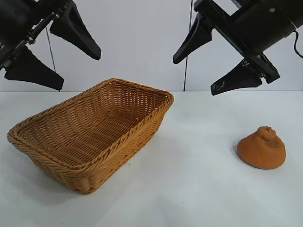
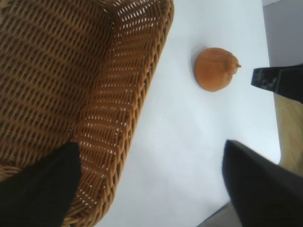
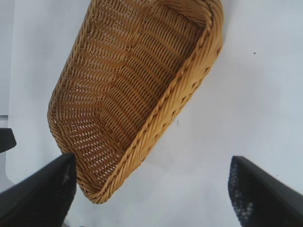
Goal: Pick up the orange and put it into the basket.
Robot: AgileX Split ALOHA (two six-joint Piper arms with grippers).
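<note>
Both end effectors hang high above the white tabletop [image 1: 199, 189] with fingers spread wide and nothing held: the left end effector [image 1: 59, 54] over the far left edge, the right end effector [image 1: 215, 66] over the far right. The dull orange-brown, knobbly-topped orange [image 1: 262, 148] sits near the right edge, well apart from the honey-tan woven wicker basket [image 1: 94, 170] at left.

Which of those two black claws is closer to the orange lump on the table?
The right gripper. It hangs open in the air above the orange, slightly toward the basket. The left gripper, also open, hangs high over the basket's near side.
</note>
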